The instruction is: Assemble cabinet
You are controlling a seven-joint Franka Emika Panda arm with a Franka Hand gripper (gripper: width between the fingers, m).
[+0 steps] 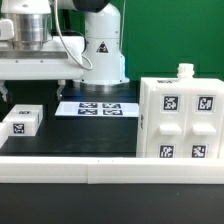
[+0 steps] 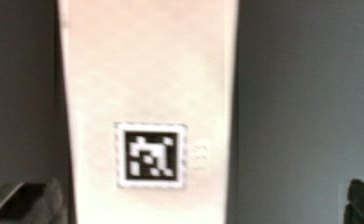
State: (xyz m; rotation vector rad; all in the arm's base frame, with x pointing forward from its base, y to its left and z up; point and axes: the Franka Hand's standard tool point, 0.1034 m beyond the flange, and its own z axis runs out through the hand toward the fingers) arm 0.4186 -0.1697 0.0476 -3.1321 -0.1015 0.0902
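- 1 white rail [image 1: 110, 172] across the front, nearest the exterior camera; it cuts off the bottom edge of the cabinet behind it.
- 1 cabinet [image 1: 180, 120] just behind the rail on the exterior view's right, upright on the dark table [image 1: 70, 140]. 4 tags visible on its facing side, 1 small white knob [image 1: 185, 71] on top. Nothing is touching it.
- 1 small white block [image 1: 22, 121] on the exterior view's left, 1 tag on top, well apart from the cabinet.
- 1 marker board [image 1: 95, 108] flat on the table behind and between those two, several tags on it.
- 1 gripper [image 1: 36, 88] hangs above the block area, clear of the cabinet. The arm base [image 1: 100, 50] is farthest back.
- The wrist view shows 1 long white panel [image 2: 152, 100] with 1 tag below the gripper [image 2: 197, 205]. It is the top of the small white block.
- Jaws wide: the dark fingertips [image 2: 28, 203] sit at the frame corners and clamp nothing.
- Cabinet, marker board and base are out of the wrist view.
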